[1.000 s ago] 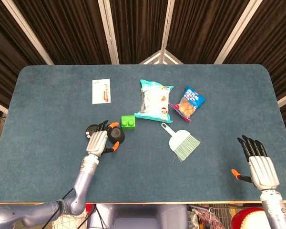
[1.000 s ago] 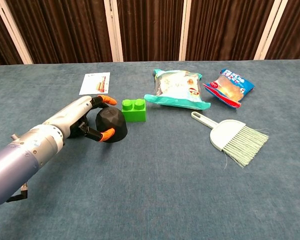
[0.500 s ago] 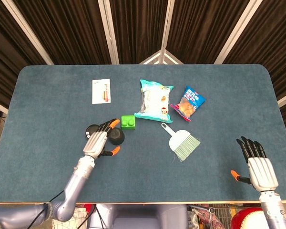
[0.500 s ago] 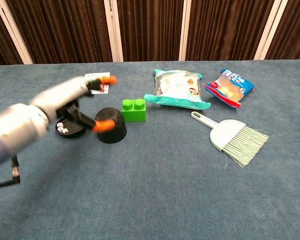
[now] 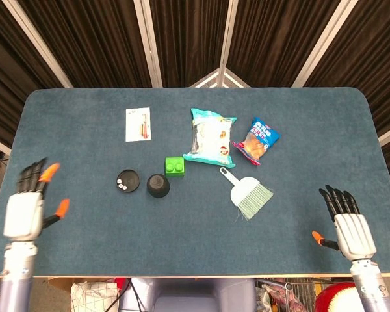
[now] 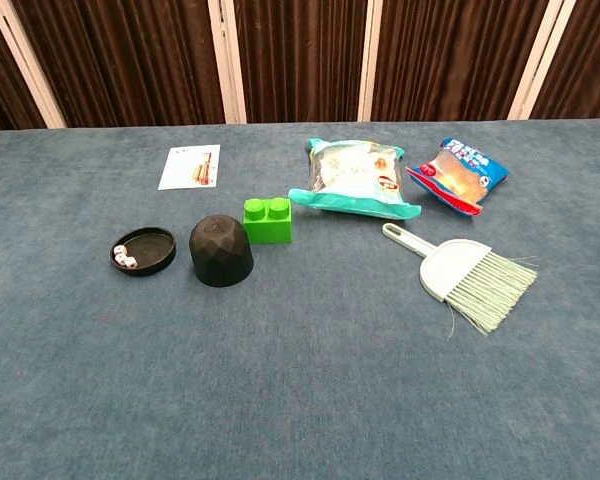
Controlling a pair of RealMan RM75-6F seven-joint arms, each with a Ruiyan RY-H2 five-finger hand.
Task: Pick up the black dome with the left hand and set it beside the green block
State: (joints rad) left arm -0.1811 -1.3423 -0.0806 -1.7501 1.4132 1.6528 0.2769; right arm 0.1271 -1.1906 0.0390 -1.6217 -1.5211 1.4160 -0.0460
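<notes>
The black dome [image 6: 221,252] stands on the blue counter [image 5: 78,130], just beside the green block [image 6: 267,220] and apart from both hands. A shallow black dish [image 6: 143,251] holding small white pieces, too small to identify, lies on its other side. The left hand [image 5: 27,208], slightly blurred, hovers at the counter's edge, fingers spread, holding nothing. The right hand [image 5: 351,227] is likewise empty, fingers apart. The chest view shows neither hand.
</notes>
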